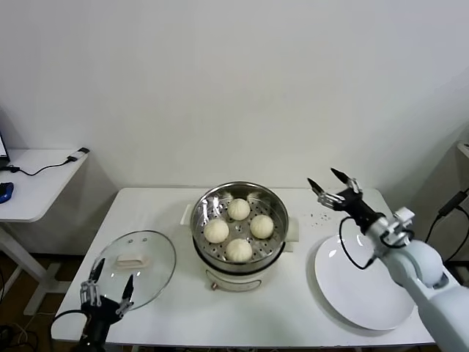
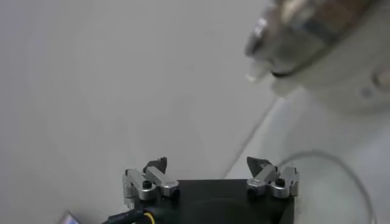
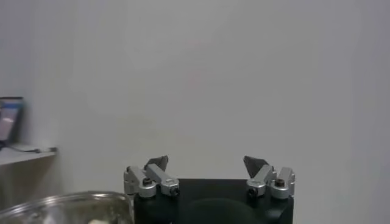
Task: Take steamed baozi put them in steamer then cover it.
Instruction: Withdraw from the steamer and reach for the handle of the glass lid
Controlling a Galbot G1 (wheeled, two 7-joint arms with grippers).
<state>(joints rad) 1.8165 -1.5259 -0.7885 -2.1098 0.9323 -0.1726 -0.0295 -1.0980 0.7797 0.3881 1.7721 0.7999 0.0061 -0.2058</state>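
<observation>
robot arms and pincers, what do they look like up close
The right arm has a smooth white shell with a thin black cable looping off its wrist. The right pincer has silver metal finger links with dark pointed tips on a black mount. The left pincer matches: silver links, black tips, black base, with a black cable trailing below and a yellow wire visible in its wrist view.

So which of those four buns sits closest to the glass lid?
The left bun in the steamer: it lies on the side facing the glass lid, while the other three sit farther right.
</observation>
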